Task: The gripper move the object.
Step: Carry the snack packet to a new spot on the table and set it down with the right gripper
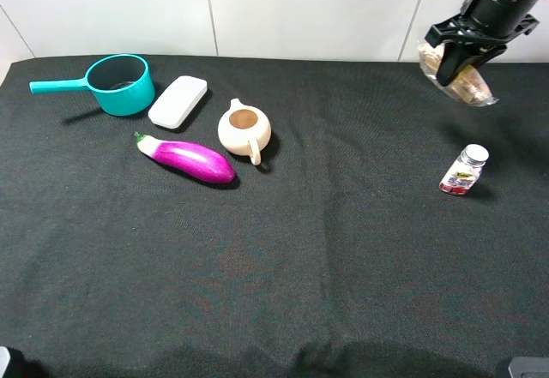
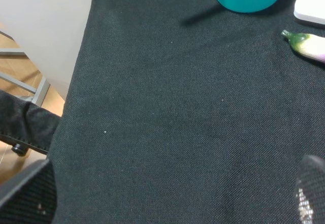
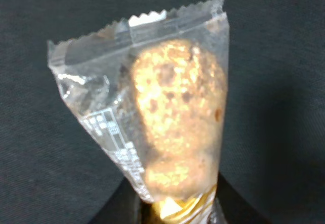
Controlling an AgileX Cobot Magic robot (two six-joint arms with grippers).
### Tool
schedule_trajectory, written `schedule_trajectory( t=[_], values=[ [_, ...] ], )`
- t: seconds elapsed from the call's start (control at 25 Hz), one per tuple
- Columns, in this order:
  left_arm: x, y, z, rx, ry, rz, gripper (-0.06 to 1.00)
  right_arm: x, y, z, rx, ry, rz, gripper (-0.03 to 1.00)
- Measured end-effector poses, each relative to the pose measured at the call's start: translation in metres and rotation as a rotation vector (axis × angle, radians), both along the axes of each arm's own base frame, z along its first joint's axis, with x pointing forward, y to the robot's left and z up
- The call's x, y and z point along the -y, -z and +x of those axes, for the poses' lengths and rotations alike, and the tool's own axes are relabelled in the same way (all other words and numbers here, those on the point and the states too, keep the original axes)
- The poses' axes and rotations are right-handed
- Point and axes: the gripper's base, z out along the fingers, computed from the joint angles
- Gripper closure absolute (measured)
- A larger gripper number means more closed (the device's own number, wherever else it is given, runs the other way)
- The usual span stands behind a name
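The object [image 1: 469, 87], a clear plastic-wrapped pack of tan biscuits, hangs in the air above the back right of the black cloth. My right gripper [image 1: 457, 71] is shut on its upper part. In the right wrist view the object [image 3: 172, 122] fills the frame, its crimped end pointing away, and the right gripper [image 3: 177, 213] pinches the near end between dark fingers. In the left wrist view, two blurred black fingertips [image 2: 311, 193] of the left gripper [image 2: 167, 198] stand far apart with only bare cloth between them, over the front left of the table.
A teal saucepan [image 1: 120, 84], a white flat box [image 1: 178, 101], a cream teapot [image 1: 244, 129] and a purple eggplant [image 1: 187, 159] lie at the back left. A small silver-capped bottle [image 1: 464, 171] stands below the held pack. The table's left edge [image 2: 81, 82] borders a wall.
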Motion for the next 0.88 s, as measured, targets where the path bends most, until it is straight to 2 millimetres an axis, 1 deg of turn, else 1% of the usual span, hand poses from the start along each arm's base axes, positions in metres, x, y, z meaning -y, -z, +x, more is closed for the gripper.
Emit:
schedule_trajectory(
  t=[0.16,0.52,0.64,0.76,0.88],
  values=[
    [0.000,0.000,0.000,0.000,0.000,0.000,-0.05,0.010,0.000,0.002,0.015,0.028,0.000,0.82],
    [0.000,0.000,0.000,0.000,0.000,0.000,-0.05,0.011,0.000,0.009,0.084,0.041,-0.002,0.82],
    [0.000,0.000,0.000,0.000,0.000,0.000,-0.05,0.011,0.009,0.012,0.069,0.042,-0.005,0.82],
    [0.000,0.000,0.000,0.000,0.000,0.000,-0.05,0.011,0.027,0.017,0.036,0.042,-0.011,0.82],
    [0.000,0.000,0.000,0.000,0.000,0.000,-0.05,0.011,0.040,0.019,0.008,0.041,-0.015,0.82]
  ],
)
